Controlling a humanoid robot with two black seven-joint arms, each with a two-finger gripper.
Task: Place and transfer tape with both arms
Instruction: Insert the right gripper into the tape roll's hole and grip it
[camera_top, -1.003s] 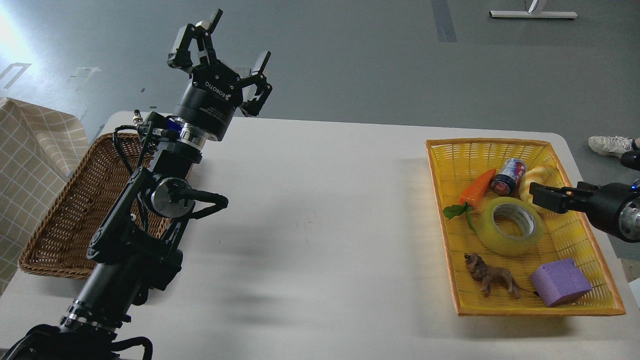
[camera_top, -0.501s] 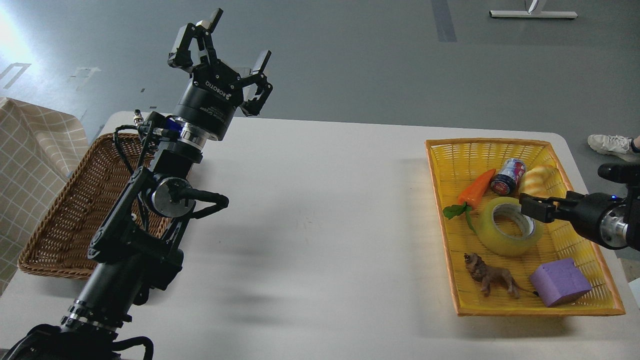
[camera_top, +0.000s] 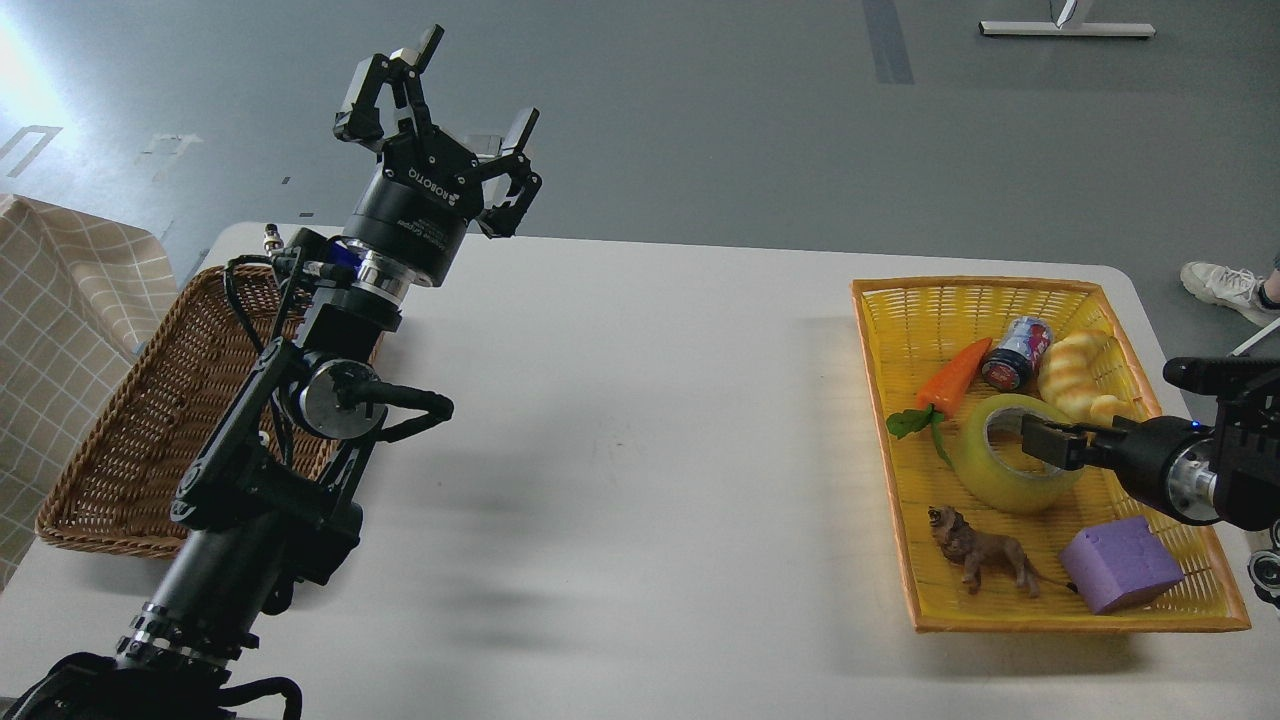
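Partly hidden at left behind the raised left arm (camera_top: 270, 470): one brown wicker basket (camera_top: 130, 420) on the white tabletop (camera_top: 640, 420), its near corner and inner wall covered by black links and a silver joint cap. Beyond it, cut off by the frame edge, a checked beige cloth (camera_top: 60, 330). Left claw (camera_top: 440, 100) held high over the tabletop's far edge, two fingers spread wide, nothing between them.

Bare tabletop across the middle, crossed only by soft arm shadows.

At right, one yellow woven tray (camera_top: 900, 330) holding six items: one orange toy carrot (camera_top: 955, 378) with green leaves, one small can (camera_top: 1016, 352) lying on its side, one yellowish bread roll (camera_top: 1075, 375), one tape (camera_top: 1005, 462) in translucent yellow at the tray's centre, one brown toy lion (camera_top: 980, 552), one purple block (camera_top: 1120, 565). Right side of the tape roll and part of its core masked by the right claw (camera_top: 1045, 443), reaching in low from the right edge and seen nearly end-on, dark; fingertips at the roll's rim, but cannot tell whether spread or pressed together, nor whether touching. Right arm (camera_top: 1200, 470) cut off at the frame edge.

Top right, on the grey floor: one white shoe (camera_top: 1215, 283), half out of frame, and a white stand base (camera_top: 1065, 28).
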